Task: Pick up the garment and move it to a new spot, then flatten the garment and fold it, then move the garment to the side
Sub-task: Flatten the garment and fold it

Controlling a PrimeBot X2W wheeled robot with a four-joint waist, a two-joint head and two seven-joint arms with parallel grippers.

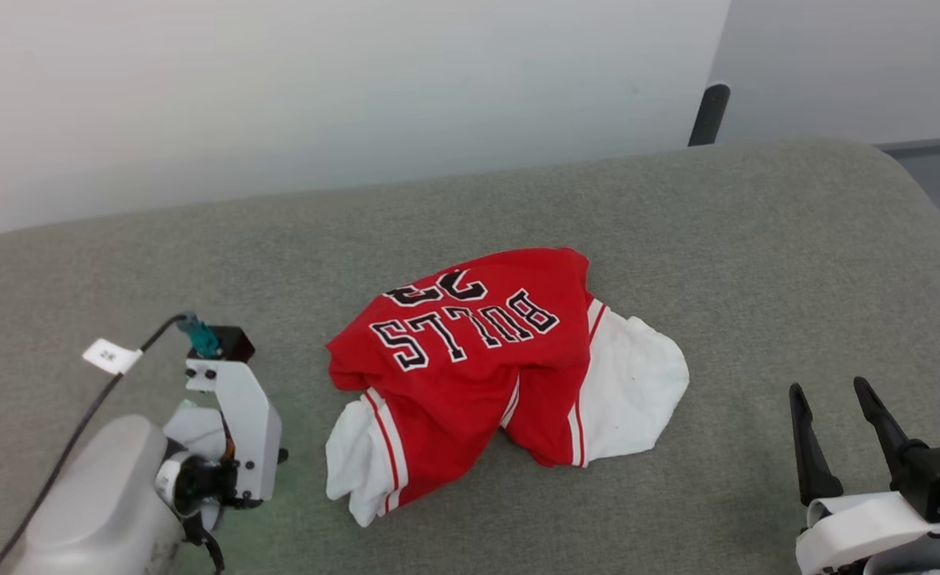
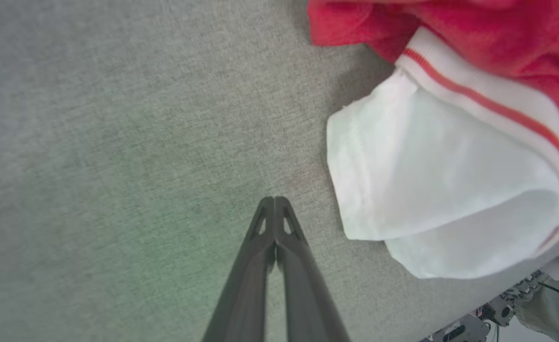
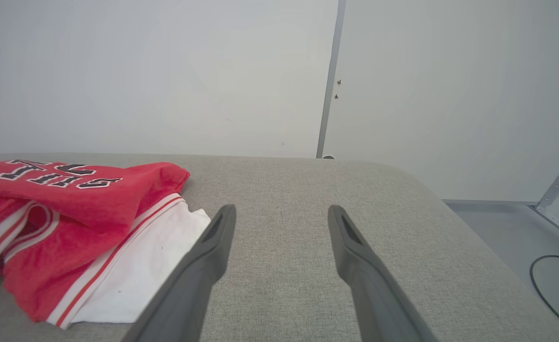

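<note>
Nearest my head camera, lower left: the pale grey left forearm (image 1: pixel 102 495) with its white wrist bracket (image 1: pixel 238 415) and a black cable carrying a small white tag (image 1: pixel 110 356). From the wrist camera I read the left gripper (image 2: pixel 275 206) as fully closed: both long dark fingers are pressed together tip to tip with nothing between them, pointing at the bare grey woven fabric surface (image 2: pixel 118 166). The tips sit near the white short sleeve (image 2: pixel 431 180) on that side but apart from it, with a strip of grey between. Centre: the red jersey shirt (image 1: pixel 477 375) lies crumpled in a heap in the middle of the padded surface. Its black white-edged "BULLS 23" lettering (image 1: pixel 470 323) faces up and reads upside down from my head view, and the number is partly folded over at the far edge. Red-and-white striped trim (image 1: pixel 386 431) runs along the armholes. The other white sleeve (image 1: pixel 633 383) spreads out on the right side of the heap. Lower right: the right gripper (image 1: pixel 827 387) has its fingers spread wide and holds nothing. It points away from me over bare fabric, apart from the shirt. Behind the surface are a plain white wall (image 1: pixel 358 80) and a dark post (image 1: pixel 709 114) at the far edge.
</note>
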